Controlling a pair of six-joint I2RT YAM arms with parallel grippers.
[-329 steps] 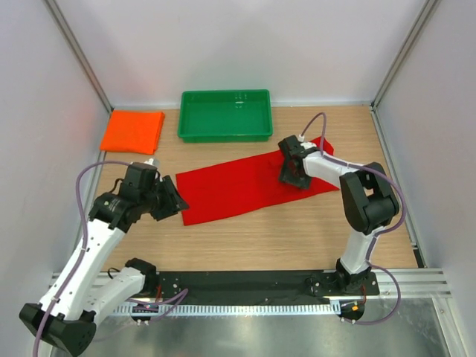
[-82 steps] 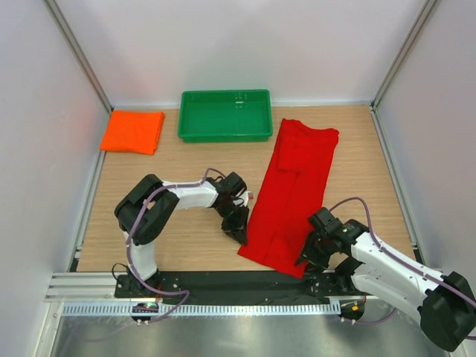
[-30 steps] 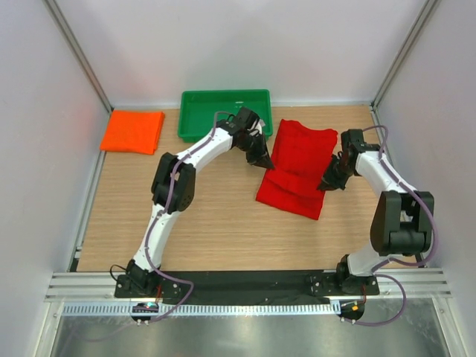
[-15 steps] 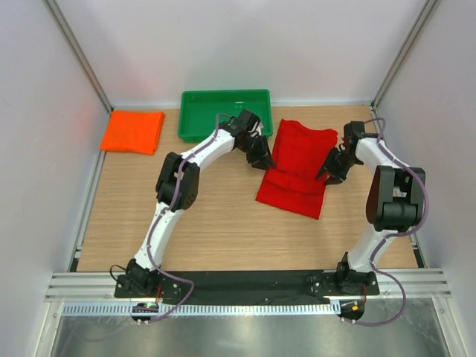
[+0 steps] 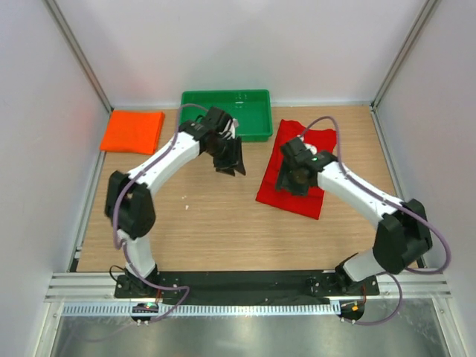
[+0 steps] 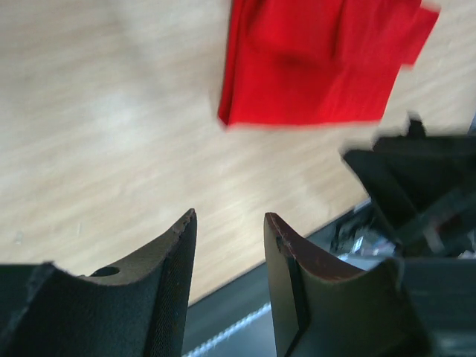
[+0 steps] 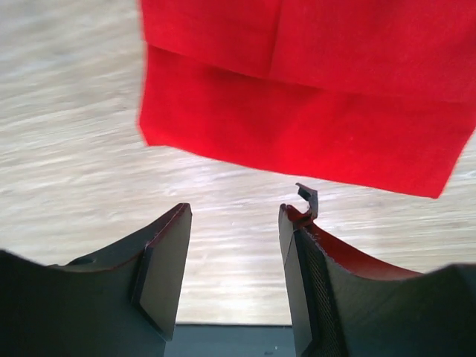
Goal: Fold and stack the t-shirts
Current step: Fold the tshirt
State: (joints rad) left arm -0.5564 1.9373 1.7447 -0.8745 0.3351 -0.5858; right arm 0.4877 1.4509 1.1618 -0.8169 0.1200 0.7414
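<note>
The orange shirt looks folded, the red one only partly, and they are not yet stacked: the red t-shirt point(image 5: 296, 202) lies on the desk point(image 5: 208, 223) with its long axis running far to near and leaning left, the orange t-shirt point(image 5: 133, 131) lies well apart at the far left, and the left fingers point(image 6: 175, 256) and right fingers point(image 7: 165, 256) stand apart, empty.

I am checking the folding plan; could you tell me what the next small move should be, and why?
Probably lower the right gripper onto the red t-shirt and close. It and the left gripper are open and empty; the shirt's folded edge lies just ahead, with the orange t-shirt apart, unstacked.
</note>
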